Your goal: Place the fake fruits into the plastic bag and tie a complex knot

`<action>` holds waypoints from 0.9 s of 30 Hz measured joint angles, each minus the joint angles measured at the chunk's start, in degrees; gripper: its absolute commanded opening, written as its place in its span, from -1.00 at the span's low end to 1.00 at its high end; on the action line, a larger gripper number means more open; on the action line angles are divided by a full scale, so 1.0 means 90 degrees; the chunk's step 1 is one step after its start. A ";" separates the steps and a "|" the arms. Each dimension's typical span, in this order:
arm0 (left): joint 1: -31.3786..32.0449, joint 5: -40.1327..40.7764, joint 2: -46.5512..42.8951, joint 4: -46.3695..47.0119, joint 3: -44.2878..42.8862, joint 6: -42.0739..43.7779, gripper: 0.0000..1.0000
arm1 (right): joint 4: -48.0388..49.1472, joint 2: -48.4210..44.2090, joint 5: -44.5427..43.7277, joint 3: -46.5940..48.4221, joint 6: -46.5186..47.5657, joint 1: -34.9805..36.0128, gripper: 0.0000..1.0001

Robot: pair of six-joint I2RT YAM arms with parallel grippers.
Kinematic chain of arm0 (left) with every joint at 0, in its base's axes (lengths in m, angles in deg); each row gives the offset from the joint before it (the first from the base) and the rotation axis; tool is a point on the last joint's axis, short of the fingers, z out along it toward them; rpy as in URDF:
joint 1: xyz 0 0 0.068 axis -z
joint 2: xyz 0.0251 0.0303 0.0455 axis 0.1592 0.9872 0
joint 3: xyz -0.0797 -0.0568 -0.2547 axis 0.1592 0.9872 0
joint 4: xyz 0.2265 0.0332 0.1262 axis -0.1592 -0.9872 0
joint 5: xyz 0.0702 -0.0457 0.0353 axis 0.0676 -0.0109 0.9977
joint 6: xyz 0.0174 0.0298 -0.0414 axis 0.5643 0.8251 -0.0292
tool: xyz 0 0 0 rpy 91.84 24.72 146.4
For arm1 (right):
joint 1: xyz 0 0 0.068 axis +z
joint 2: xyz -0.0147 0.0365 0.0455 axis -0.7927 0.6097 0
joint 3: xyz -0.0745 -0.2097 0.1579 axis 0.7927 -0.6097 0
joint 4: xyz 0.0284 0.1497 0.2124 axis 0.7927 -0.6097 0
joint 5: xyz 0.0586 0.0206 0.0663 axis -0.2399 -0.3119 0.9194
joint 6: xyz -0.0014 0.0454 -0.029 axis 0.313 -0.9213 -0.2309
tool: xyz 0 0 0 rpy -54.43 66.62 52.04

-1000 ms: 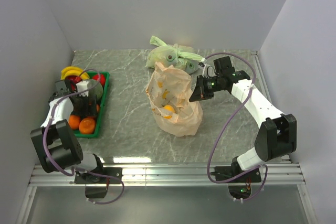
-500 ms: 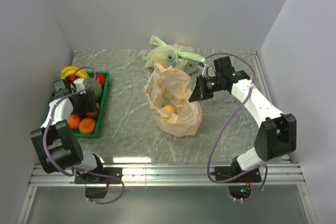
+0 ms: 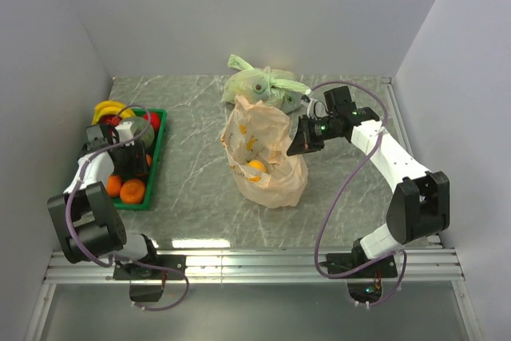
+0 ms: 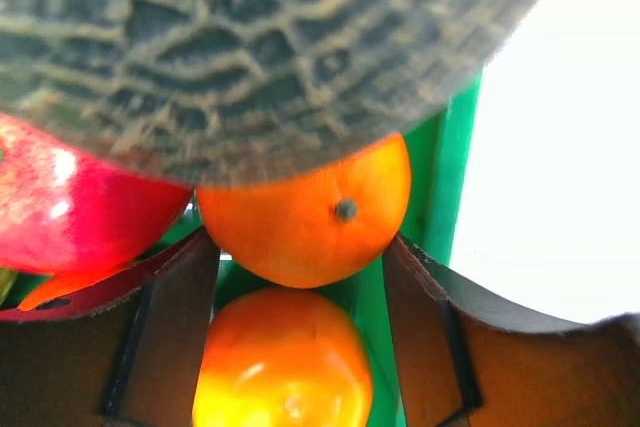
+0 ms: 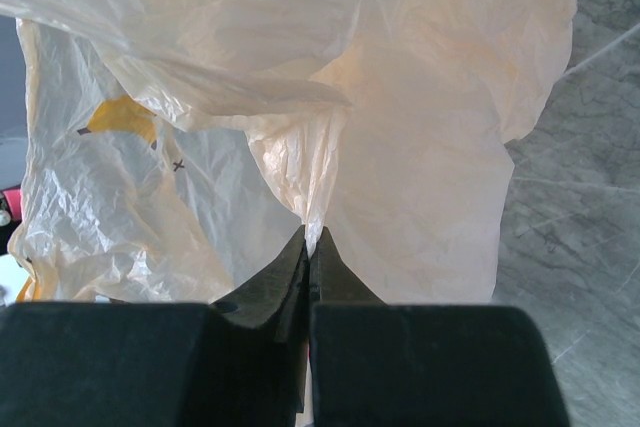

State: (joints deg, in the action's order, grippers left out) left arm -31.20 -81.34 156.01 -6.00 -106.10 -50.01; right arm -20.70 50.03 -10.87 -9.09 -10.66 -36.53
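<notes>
Top: bag [image 3: 271, 137] at worktop centre, orange [image 3: 256, 167] inside. Right gripper [image 3: 302, 143] at bag's right rim. Left gripper [image 3: 132, 159] over tray [image 3: 159, 149] at left edge.
Left wrist: jaws open, flanking tray orange [image 4: 305, 212] under melon [image 4: 250, 37].
Right wrist: jaws pinched shut on bag film.

Plain pale walls [image 3: 239, 5] enclose an evenly lit grey marbled tabletop [image 3: 200, 197].

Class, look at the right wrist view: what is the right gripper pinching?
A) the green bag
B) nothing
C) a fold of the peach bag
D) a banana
C: the right gripper is shut on a fold of the peach bag.
</notes>
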 measured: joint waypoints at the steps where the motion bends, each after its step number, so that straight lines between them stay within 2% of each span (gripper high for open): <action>1: 0.0000 0.0000 -0.0061 -0.0041 0.0007 0.0049 0.06 | 0.0000 0.0007 -0.0002 0.0000 0.0000 0.0000 -1.00; 10: -0.0005 0.0044 -0.1392 -0.0644 -0.0034 0.0435 0.00 | 0.0000 0.0066 0.0000 0.0000 -0.0002 0.0000 -1.00; 11: -0.0005 0.0049 -0.1460 -0.0695 -0.0046 0.0454 0.10 | 0.0002 0.0066 0.0000 0.0000 -0.0002 0.0000 -1.00; 12: -0.0005 0.0053 -0.1501 -0.0741 -0.0058 0.0481 0.41 | 0.0000 0.0068 0.0002 0.0000 0.0000 0.0000 -1.00; 15: -0.0005 0.0046 -0.1508 -0.0879 -0.0066 0.0508 0.59 | 0.0000 0.0073 0.0024 0.0000 -0.0002 0.0000 -1.00; 20: -0.0005 -0.0015 -0.1489 -0.0843 -0.0066 0.0364 0.59 | 0.0002 0.0092 0.0100 0.0000 -0.0002 0.0000 -1.00; 27: -0.0005 -0.0022 -0.1093 -0.0160 -0.0027 -0.0180 0.56 | 0.0027 0.0092 0.0119 -0.0002 -0.0002 0.0000 -1.00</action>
State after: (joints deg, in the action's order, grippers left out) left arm -31.25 -81.54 146.17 -7.44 -106.34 -51.63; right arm -20.46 50.86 -9.80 -9.11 -10.68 -36.53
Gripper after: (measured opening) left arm 0.781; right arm 0.008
